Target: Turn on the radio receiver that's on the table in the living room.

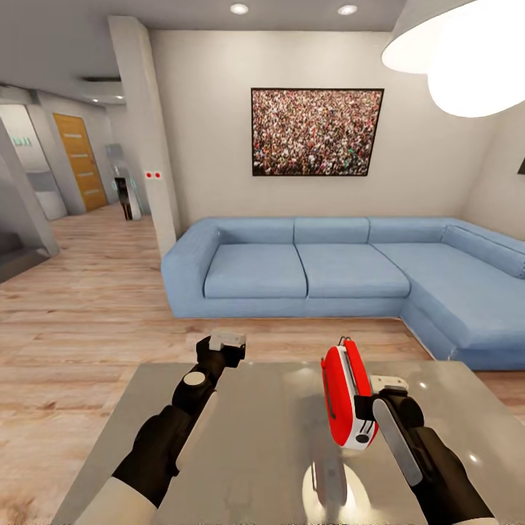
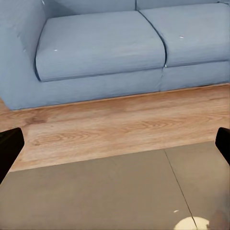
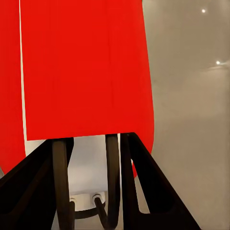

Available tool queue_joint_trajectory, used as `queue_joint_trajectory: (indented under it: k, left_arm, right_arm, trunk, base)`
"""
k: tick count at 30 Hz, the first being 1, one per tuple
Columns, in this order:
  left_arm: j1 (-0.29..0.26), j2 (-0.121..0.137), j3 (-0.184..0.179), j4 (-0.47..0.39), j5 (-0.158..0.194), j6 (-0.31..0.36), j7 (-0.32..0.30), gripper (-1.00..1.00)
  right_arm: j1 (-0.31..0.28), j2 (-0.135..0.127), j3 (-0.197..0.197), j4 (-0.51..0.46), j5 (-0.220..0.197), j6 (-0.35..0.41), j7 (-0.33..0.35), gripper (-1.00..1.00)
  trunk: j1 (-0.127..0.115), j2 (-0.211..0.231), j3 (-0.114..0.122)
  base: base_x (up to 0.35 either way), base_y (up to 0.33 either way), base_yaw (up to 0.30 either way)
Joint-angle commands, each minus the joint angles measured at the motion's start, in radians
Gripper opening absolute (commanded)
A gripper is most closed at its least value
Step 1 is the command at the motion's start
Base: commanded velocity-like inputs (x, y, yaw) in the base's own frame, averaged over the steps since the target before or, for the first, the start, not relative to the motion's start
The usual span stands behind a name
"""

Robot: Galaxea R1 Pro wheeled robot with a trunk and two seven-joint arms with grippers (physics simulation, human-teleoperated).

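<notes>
Bench (image 1: 255,437): glossy grey top, near foreground, on light wood floor (image 1: 87,306). Blue corner sofa (image 1: 335,270) beyond it; crowd picture (image 1: 317,131) on far wall; lamp (image 1: 459,51) upper right.

Right end effector (image 1: 368,408): clamped on the radio receiver (image 1: 346,397), which is held on end above the bench's right half, its reflection below. Right wrist view: dark fingers (image 3: 143,191) against the red body.

Left end effector (image 1: 227,343): spread wide, empty, over the bench's far left edge.
</notes>
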Motion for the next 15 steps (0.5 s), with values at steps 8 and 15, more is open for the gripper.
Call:
queue_joint_trajectory:
  k: [8, 15]
  left_arm:
    - [0.000, 0.000, 0.000, 0.000, 0.000, 0.000, 0.000, 1.00]
    - [0.000, 0.000, 0.000, 0.000, 0.000, 0.000, 0.000, 1.00]
  right_arm:
    - [0.000, 0.000, 0.000, 0.000, 0.005, -0.001, 0.001, -1.00]
    - [0.000, 0.000, 0.001, 0.000, 0.005, -0.001, 0.001, -1.00]
  trunk:
    - [0.000, 0.000, -0.013]
    - [0.000, 0.000, -0.024]
  base:
    - [0.000, 0.000, 0.000]
    - [0.000, 0.000, 0.000]
